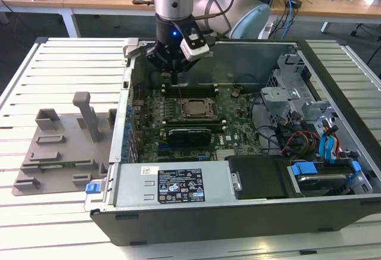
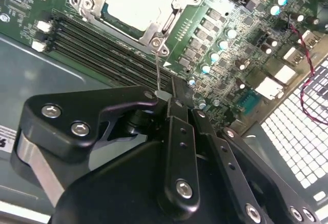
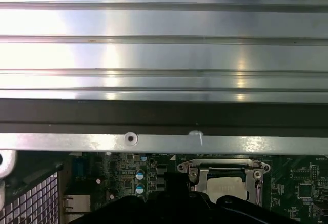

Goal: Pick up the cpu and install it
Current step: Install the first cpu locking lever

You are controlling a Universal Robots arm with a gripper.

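Observation:
The cpu (image 1: 193, 109) lies flat in its socket on the green motherboard (image 1: 238, 123) inside the open computer case. Its silvery top (image 2: 134, 1) is framed by the metal socket plate, and it also shows in the first wrist view (image 3: 226, 188). My gripper (image 1: 173, 77) hangs just beyond the socket's far side, over the memory slots (image 2: 97, 47), apart from the cpu. The fingers (image 2: 165, 97) are shut together. A thin metal socket lever (image 2: 157, 65) runs from the socket's corner up to the fingertips; whether it is clamped between them I cannot tell.
A grey plastic tray (image 1: 59, 147) lies on the slatted table (image 1: 59, 63) at the exterior view's left. A black graphics card (image 1: 189, 134) sits in front of the socket. The power supply (image 1: 172, 184), drive cage and cables (image 1: 309, 129) crowd the case's near and right sides.

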